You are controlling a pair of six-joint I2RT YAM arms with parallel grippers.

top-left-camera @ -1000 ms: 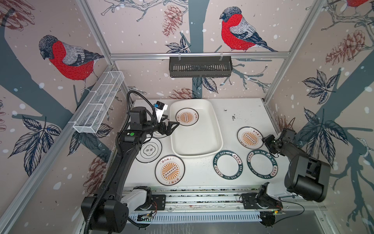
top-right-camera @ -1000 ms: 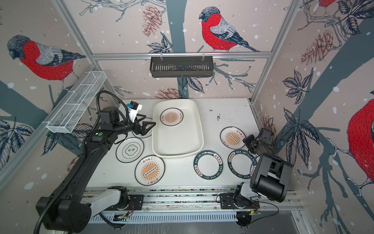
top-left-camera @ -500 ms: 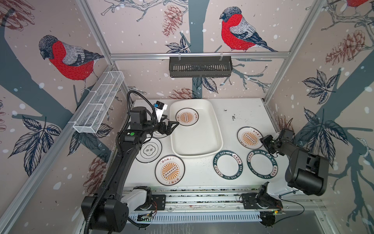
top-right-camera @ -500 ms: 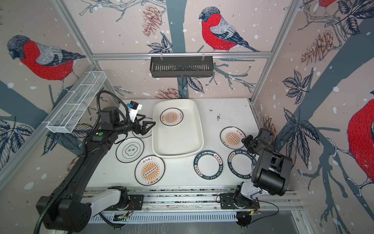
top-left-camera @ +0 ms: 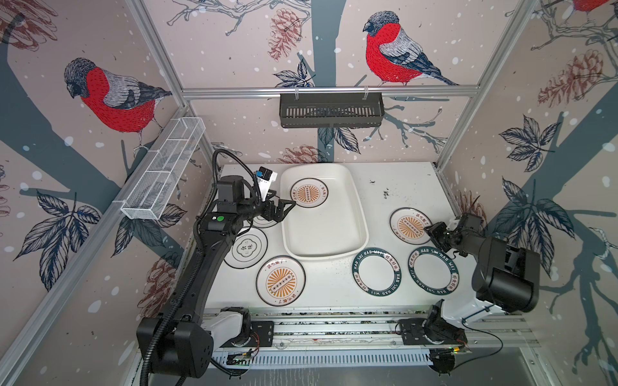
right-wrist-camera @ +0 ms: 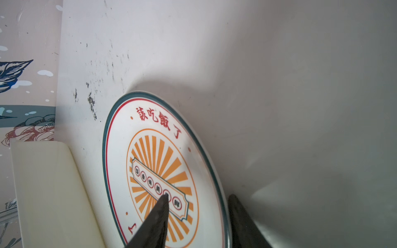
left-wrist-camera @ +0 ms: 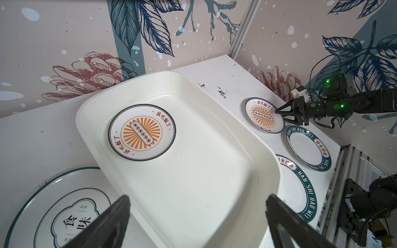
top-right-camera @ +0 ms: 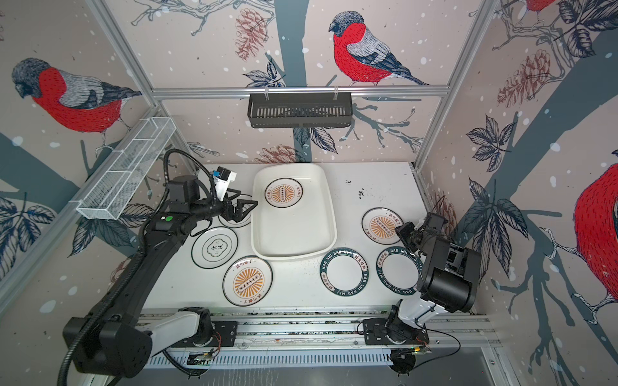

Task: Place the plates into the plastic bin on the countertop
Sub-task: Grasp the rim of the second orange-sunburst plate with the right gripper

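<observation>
Closing right tool (top-left-camera: 430, 234), now straddling sunburst plate (top-left-camera: 408, 224) rim.

I read HAO SHI HAO WEI, with red 好食好味, round one green-rimmed plate (top-left-camera: 378, 276) and its neighbour (top-left-camera: 433, 270). The thin-rimmed plate (top-left-camera: 245, 247) says 食味 in its middle. Each sunburst plate (right-wrist-camera: 150, 150) carries red 該吃飯了; the banner characters are too small for me.
</observation>
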